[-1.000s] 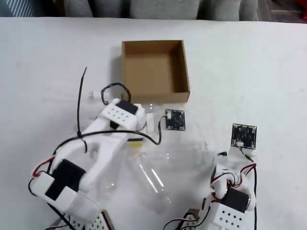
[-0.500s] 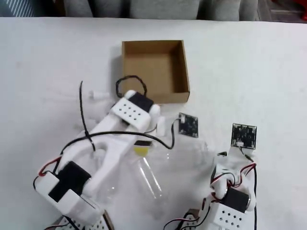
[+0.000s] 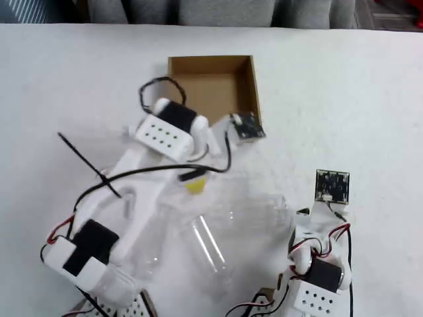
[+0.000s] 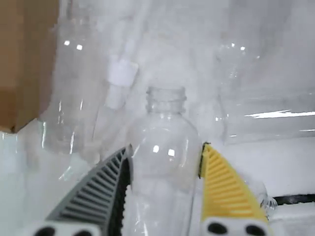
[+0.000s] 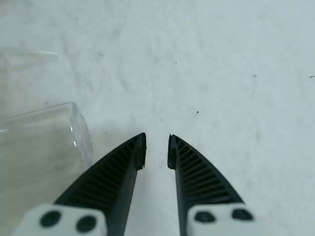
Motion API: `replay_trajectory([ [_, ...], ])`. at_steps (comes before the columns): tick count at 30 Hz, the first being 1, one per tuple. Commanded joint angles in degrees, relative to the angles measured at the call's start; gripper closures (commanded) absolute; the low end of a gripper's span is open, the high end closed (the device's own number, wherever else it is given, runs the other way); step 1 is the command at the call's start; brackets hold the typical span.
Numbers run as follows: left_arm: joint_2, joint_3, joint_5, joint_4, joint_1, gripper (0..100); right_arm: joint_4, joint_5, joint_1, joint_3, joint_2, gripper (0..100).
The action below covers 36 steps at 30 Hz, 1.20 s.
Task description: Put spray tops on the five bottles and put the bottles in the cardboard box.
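Left gripper (image 4: 165, 147): grey and yellow jaws pinch an open-necked clear bottle (image 4: 165, 123) at its shoulder, near the cardboard box (image 3: 210, 89), on its arm-facing side.

Right gripper (image 5: 156, 145): jaws parted by a narrow gap over the white table (image 5: 221, 59), well apart from the box, beside what seems the end of a lying bottle (image 5: 47, 147).

Left pincer (image 4: 165, 148) clamped, right pincer (image 5: 156, 142) slightly parted

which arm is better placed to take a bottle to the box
Left. The left claw is shut on a topless bottle close to the box; the right claw holds nothing over bare table.
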Motion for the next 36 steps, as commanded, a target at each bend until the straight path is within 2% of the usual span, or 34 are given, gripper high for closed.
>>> replay_trajectory([
  [1,-9.45,0.88,4.48,0.35,-5.49,96,-0.48,0.62,-0.4,1.05,-0.4,94.2],
  [8,-22.11,14.77,12.04,-7.38,-18.24,96,-1.45,0.18,-0.4,1.05,-0.4,94.2],
  [19,-35.21,41.23,26.2,-28.75,-42.07,96,-1.36,0.53,-0.75,1.05,-0.4,93.9],
  [24,-37.58,48.88,32.35,-34.55,-45.41,96,-4.26,0.7,-2.24,0.44,-0.48,93.9],
  [26,-37.32,49.58,33.58,-36.48,-46.99,96,-8.04,4.57,-2.86,0.44,-0.48,93.9],
  [30,-37.32,49.58,36.66,-37.01,-52.62,96,-15.43,18.2,-6.29,-0.18,-0.48,94.2],
  [36,-37.23,49.49,39.21,-39.3,-55.25,96,-14.55,19.25,-17.36,-10.02,0.31,94.3],
])
